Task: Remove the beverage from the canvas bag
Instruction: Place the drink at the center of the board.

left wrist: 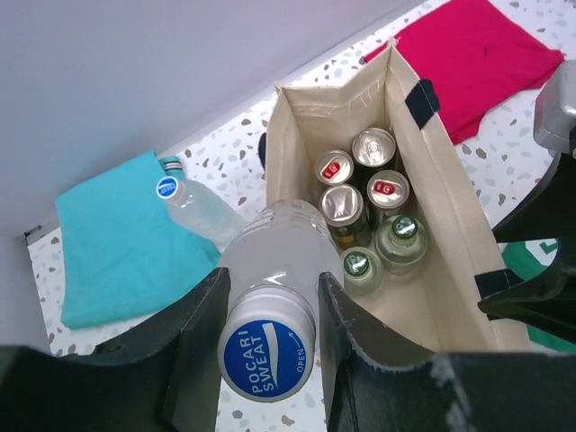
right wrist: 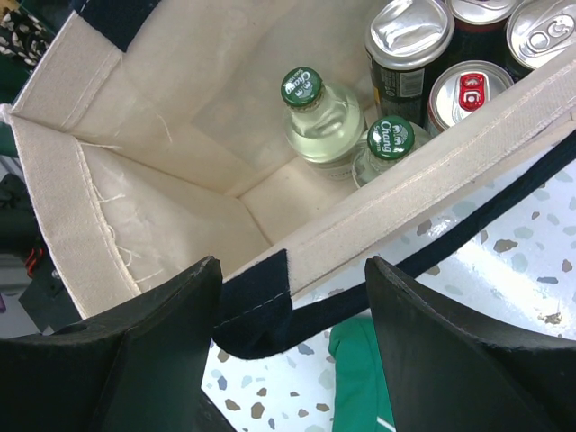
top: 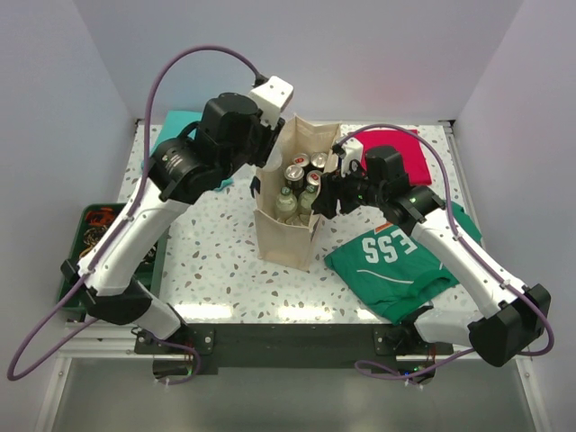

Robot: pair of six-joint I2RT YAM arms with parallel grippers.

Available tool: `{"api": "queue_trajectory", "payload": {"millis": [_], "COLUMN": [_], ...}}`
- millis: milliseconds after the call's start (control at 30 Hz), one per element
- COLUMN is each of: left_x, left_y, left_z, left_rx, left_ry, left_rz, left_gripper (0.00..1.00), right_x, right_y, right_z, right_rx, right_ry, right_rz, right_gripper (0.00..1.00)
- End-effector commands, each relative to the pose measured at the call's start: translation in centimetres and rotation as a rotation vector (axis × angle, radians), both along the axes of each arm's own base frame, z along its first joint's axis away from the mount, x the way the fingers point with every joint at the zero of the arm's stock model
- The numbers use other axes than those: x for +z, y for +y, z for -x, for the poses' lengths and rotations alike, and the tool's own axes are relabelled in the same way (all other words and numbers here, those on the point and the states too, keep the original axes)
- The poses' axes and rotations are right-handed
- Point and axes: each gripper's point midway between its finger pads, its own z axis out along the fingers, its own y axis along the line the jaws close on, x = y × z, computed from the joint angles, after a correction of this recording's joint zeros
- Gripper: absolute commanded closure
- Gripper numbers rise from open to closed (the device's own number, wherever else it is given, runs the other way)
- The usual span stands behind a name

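Bottle gripped at the bag's far left corner, right fingers wide over the rim

Near right lies a green shirt (top: 396,261). The canvas bag (top: 286,243) stands upright mid-table. The right gripper (right wrist: 292,315) is at its right side, fingers spread wide and gripping nothing, with the bag's rim and a navy strap passing between them. Inside the bag, two green-capped glass bottles (right wrist: 317,117) stand at the near end and four cans (left wrist: 360,171) behind them. The left gripper (left wrist: 270,342) is closed around the neck of a sports-drink bottle (left wrist: 270,265), blue cap toward the camera. Its lower end hangs over the bag's left rim; whether it is clear of the bag I cannot tell. Left of the bag a second bottle (left wrist: 193,211) stands beside a teal cloth (left wrist: 117,243). A red cloth (left wrist: 486,54) lies far right.
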Motion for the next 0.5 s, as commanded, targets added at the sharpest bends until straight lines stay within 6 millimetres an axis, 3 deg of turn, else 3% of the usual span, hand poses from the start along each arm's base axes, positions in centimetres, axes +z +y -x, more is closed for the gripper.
{"api": "queue_trajectory", "payload": {"millis": [0, 133, 200, 367, 467], "left_x": [10.9, 11.5, 12.5, 11.3, 9.9], "left_y": [3.4, 4.6, 6.4, 8.4, 8.4], "left_z": [1.2, 1.4, 2.4, 1.9, 1.4], "left_rx": [0.071, 0.115, 0.138, 0.265, 0.287], "left_ry": [-0.305, -0.365, -0.424, -0.417, -0.413], "left_rz": [0.23, 0.27, 0.298, 0.276, 0.25], "left_gripper": [1.0, 1.0, 1.0, 1.0, 1.0], "right_x": [1.6, 1.6, 1.6, 1.7, 1.7], "right_y": [0.1, 0.1, 0.1, 0.0, 0.1], "right_z": [-0.4, -0.4, -0.4, -0.2, -0.2], "right_rx": [-0.015, -0.014, -0.017, -0.018, -0.013], "right_ry": [-0.052, -0.053, -0.052, -0.054, -0.052], "right_rz": [-0.035, -0.034, -0.033, -0.035, -0.037], "right_gripper": [0.3, 0.3, 0.3, 0.3, 0.3]}}
